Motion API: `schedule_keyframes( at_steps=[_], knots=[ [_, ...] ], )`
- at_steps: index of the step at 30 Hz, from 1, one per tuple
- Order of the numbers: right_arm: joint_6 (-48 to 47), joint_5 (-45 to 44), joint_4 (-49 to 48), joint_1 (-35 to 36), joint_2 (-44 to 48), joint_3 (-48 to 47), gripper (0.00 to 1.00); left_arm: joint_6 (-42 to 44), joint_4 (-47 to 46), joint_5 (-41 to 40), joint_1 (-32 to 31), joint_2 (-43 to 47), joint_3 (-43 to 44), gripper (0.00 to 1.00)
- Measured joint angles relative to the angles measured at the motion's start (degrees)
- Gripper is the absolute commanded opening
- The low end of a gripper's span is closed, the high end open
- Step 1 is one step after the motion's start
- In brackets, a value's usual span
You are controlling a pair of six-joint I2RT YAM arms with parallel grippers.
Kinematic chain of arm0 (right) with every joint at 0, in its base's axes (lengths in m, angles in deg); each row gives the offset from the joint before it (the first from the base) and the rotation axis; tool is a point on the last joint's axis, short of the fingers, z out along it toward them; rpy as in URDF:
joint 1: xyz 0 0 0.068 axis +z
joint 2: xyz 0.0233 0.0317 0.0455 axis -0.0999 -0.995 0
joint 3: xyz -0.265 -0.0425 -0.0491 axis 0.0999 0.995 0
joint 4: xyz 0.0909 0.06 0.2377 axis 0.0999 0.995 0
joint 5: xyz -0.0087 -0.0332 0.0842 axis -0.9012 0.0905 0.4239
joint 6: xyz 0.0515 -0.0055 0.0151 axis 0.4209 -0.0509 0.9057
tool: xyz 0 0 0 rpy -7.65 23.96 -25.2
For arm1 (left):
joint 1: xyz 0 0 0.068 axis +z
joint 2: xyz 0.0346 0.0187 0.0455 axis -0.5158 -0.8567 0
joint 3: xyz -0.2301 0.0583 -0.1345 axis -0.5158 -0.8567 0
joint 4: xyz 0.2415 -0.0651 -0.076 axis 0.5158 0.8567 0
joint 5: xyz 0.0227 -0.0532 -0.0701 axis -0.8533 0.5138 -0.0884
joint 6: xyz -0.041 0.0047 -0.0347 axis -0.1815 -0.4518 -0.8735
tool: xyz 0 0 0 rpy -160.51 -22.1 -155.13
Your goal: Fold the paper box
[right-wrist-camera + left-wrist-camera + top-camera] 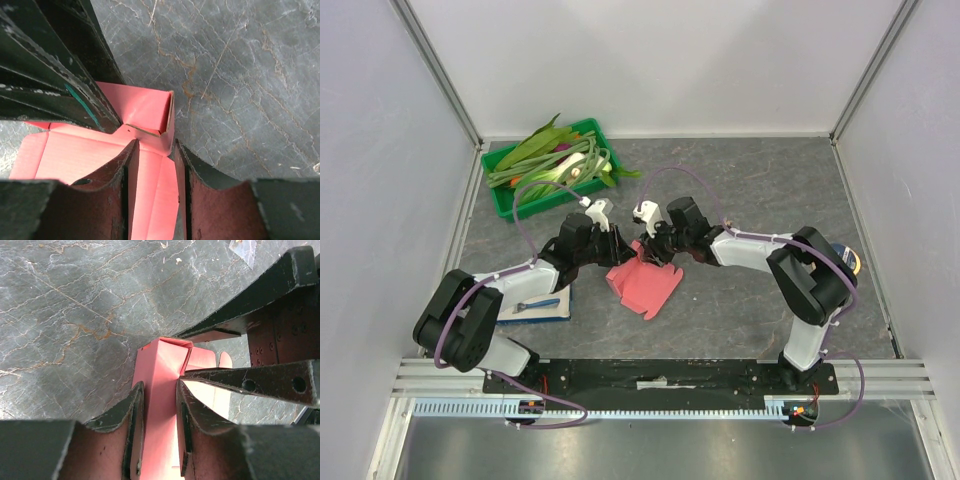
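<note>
Left gripper [159, 390] is clamped on a folded-up wall of the box [648, 282]. Right gripper [152, 149] straddles that same raised corner from the other side, and I honestly can't tell if it's pinching. Box sits in the middle of the table [750, 190], near the green tray [496, 195].

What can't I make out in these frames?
Box far edge: top view, covered by the left gripper and right gripper.
Right gripper's grip: right wrist view, unclear whether its fingers press the box.
Blue-yellow object: top view, mostly behind the right arm.
Booklet: top view, partly under the left arm.
</note>
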Motion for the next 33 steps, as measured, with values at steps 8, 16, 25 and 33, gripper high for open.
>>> schedule_keyframes(
  at_steps=[8,16,25,33],
  knots=[
    [-1.09,-3.78,-3.87,1.66,0.02,1.11,0.15,0.02,0.35,-0.09,0.31,-0.07,0.22,0.33],
    [-1.25,-5.88,-6.16,2.19,-0.33,1.70,0.14,-0.02,0.31,0.04,0.66,-0.31,0.33,0.40],
    [-1.05,-5.99,-8.41,2.51,-0.35,2.45,0.27,0.00,-0.11,1.29,0.66,-0.42,0.46,0.39],
    [-1.70,-6.32,-9.01,2.49,-0.96,2.27,0.00,0.00,0.26,1.60,0.66,-0.61,0.66,0.45]
  ],
)
